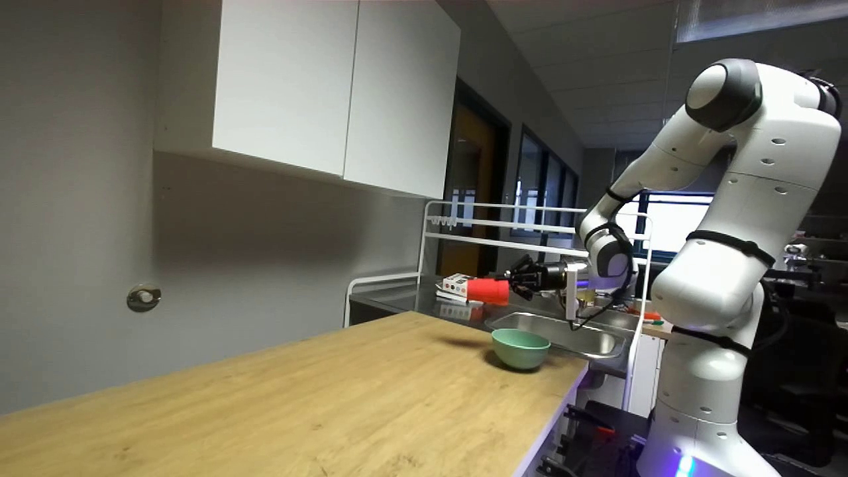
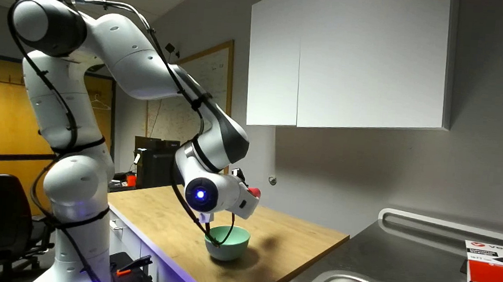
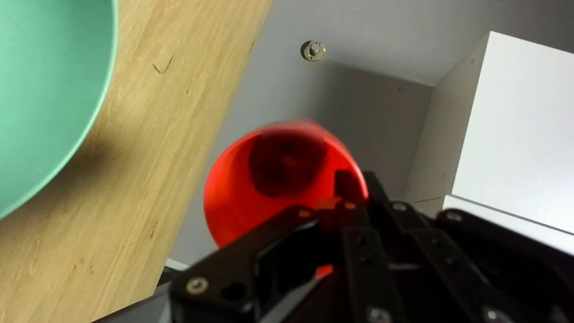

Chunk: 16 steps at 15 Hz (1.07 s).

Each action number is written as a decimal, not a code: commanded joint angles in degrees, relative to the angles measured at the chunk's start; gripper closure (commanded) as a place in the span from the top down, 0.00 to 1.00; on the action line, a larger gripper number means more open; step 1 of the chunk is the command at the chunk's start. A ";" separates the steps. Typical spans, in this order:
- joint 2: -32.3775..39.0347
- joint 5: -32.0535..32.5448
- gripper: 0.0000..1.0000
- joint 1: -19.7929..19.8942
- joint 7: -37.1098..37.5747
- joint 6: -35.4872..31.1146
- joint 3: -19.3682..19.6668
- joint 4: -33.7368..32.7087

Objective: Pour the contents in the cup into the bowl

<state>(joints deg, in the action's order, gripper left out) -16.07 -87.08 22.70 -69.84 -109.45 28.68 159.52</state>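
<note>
The red-orange cup (image 1: 488,291) is held in the air, tipped about onto its side. It is above the table and toward the wall from the bowl. My gripper (image 1: 509,277) is shut on the cup's wall; in the wrist view (image 3: 361,186) one fingertip is inside the rim and one outside. The wrist view looks into the cup (image 3: 237,202); a dark patch shows deep inside, and I cannot tell whether it is contents or shadow. In an exterior view the arm hides most of the cup (image 2: 254,192). The teal-green bowl (image 1: 521,350) stands upright on the table, also in the wrist view (image 3: 49,103).
The bowl stands near the corner of the wooden table (image 1: 318,397), beside a metal sink (image 1: 563,331). A red-and-white box (image 2: 497,264) lies on the dark counter. A white rack (image 1: 503,242) frames the sink. White cabinets (image 1: 285,79) hang on the wall above the table.
</note>
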 commanded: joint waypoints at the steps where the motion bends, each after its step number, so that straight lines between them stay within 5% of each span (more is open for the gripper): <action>1: 0.59 -0.68 0.02 2.50 -2.97 3.18 -1.64 -0.08; 16: 13.38 -6.31 0.02 4.92 -21.79 22.46 0.07 -0.02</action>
<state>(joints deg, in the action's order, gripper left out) -6.30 -91.41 26.38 -86.89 -92.22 28.18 159.50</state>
